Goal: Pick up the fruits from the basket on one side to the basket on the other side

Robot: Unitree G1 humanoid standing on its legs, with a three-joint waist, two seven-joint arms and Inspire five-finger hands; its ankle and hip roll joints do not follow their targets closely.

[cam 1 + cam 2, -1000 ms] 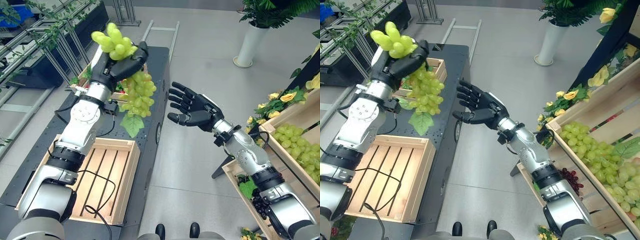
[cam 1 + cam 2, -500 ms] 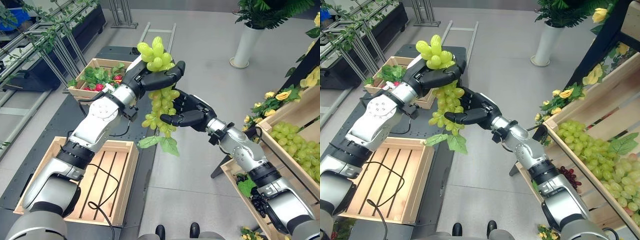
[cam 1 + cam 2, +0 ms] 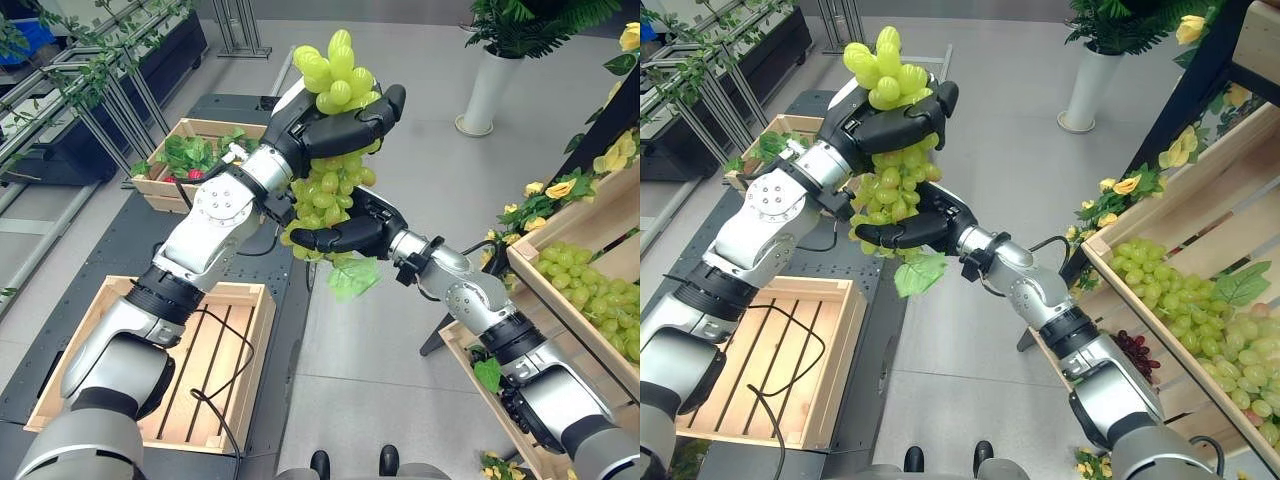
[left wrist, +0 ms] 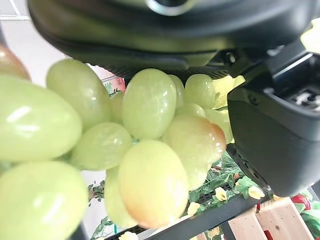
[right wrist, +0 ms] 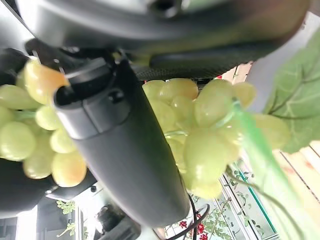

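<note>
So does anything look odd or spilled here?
Nothing has spilled. The one unusual sight: the green grape bunch hangs in mid-air over the floor, the left hand curled round its upper part and the right hand against its lower part.

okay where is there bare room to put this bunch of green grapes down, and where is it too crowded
The slatted wooden crate on the dark table, under the left arm, lies bare inside its rim. The crate of green grapes on the right is heaped. The small crate of greens at the table's far end is full. Both robot hands, left and right, close round the grape bunch.
</note>
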